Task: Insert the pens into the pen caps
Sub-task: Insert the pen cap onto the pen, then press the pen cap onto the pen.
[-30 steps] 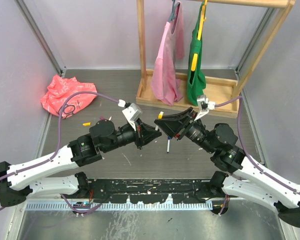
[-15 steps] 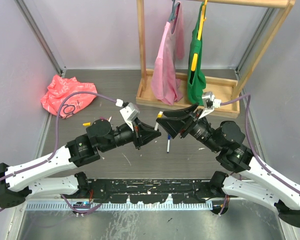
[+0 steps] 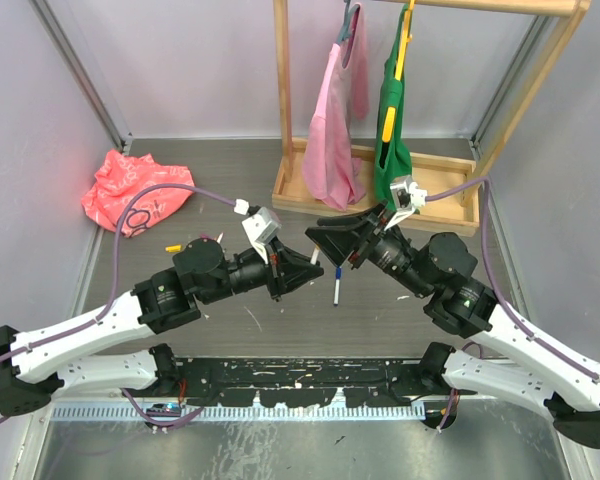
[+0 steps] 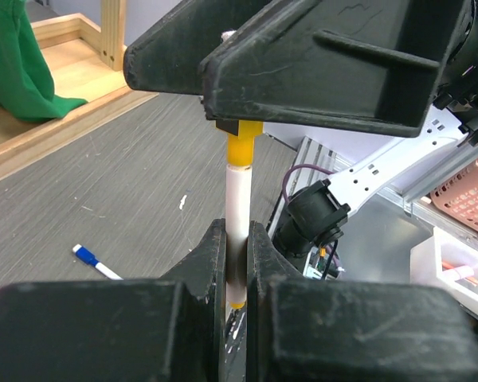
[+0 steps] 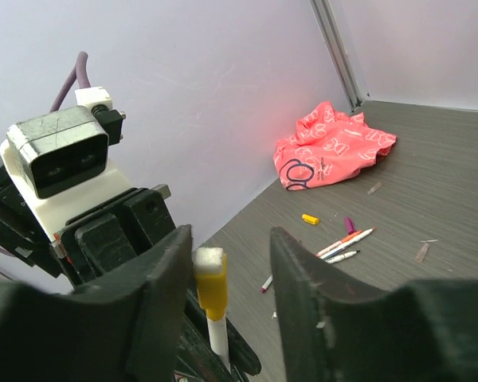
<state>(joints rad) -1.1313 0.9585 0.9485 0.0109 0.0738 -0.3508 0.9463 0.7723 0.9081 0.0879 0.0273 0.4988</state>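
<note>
The left hand is clenched on a white pen with a yellow cap on its upper end. The right hand is released, its fingers either side of that cap.

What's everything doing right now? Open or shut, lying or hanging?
left gripper, shut on the yellow pen
right gripper, open around the yellow cap
yellow pen, held, yellow cap on its end
blue pen, lying loose on the table
pink cloth, hanging on the wooden rack
green cloth, hanging there too
</note>
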